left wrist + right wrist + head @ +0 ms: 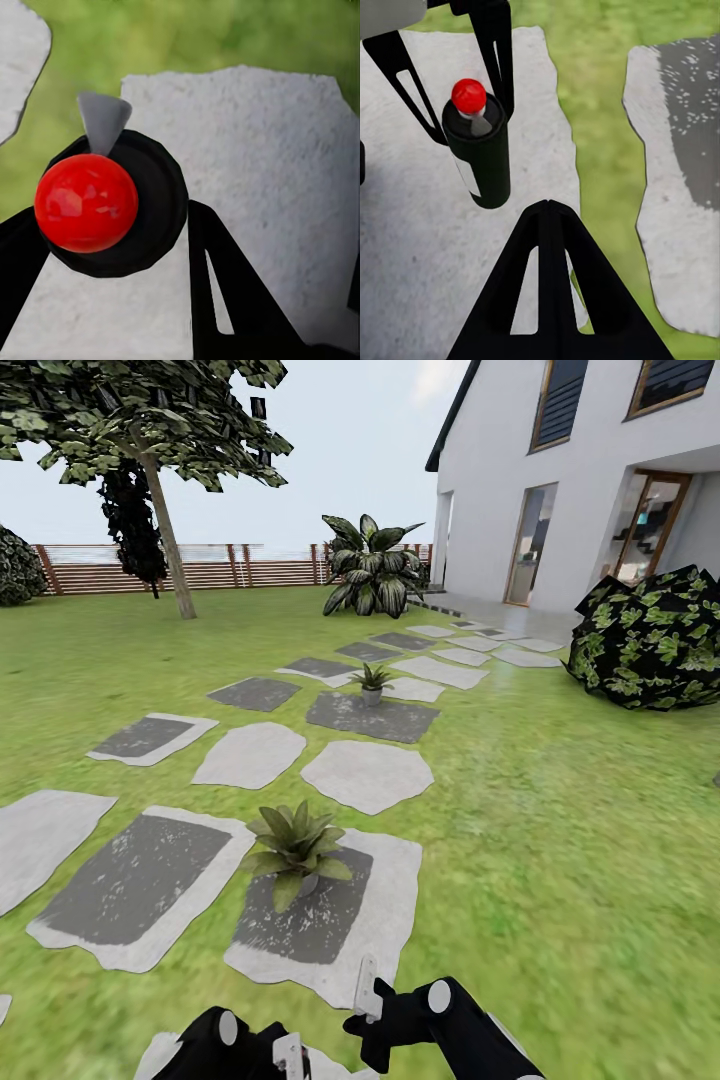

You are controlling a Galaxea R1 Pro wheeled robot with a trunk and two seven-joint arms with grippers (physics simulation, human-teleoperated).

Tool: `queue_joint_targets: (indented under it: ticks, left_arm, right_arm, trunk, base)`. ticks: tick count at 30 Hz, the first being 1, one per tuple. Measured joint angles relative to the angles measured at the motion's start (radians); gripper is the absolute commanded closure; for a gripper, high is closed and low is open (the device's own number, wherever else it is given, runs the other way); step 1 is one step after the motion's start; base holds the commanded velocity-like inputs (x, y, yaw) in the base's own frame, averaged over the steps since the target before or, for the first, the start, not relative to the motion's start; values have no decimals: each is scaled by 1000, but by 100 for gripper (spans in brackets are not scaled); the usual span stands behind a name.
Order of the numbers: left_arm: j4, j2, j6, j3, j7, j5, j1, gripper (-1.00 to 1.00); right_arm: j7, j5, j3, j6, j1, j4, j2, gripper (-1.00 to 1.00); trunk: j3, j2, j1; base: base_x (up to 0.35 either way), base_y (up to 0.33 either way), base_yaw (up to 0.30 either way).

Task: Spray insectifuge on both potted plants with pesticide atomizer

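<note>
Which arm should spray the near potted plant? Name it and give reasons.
Left. The left fingers flank the pesticide atomizer, red cap up, above the stepping stone; the right fingers hold nothing. The near potted plant sits just ahead.

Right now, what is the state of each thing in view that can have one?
pesticide atomizer: upright, held between the left tool's fingers above a stepping stone.
left tool: shut on the atomizer.
right tool: holds nothing; open or shut unclear.
near potted plant: upright on a stepping stone.
far potted plant: upright.
</note>
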Motion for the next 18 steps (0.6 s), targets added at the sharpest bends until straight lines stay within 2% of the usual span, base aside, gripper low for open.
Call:
queue_joint_targets:
  ticks: [10, 18]
  left_arm:
    - [0, -19, 6, 2, 17, 1, -2, 100]
    - [0, -23, 28, 2, 33, 8, -2, 100]
  right_arm:
    - [0, 0, 0, 0, 0, 0, 0, 100]
    - [-1, 0, 0, -1, 0, 0, 0, 100]
  trunk:
    - [0, 0, 0]
    - [0, 0, 0]
  base:
    - [0, 0, 0]
    - [0, 0, 0]
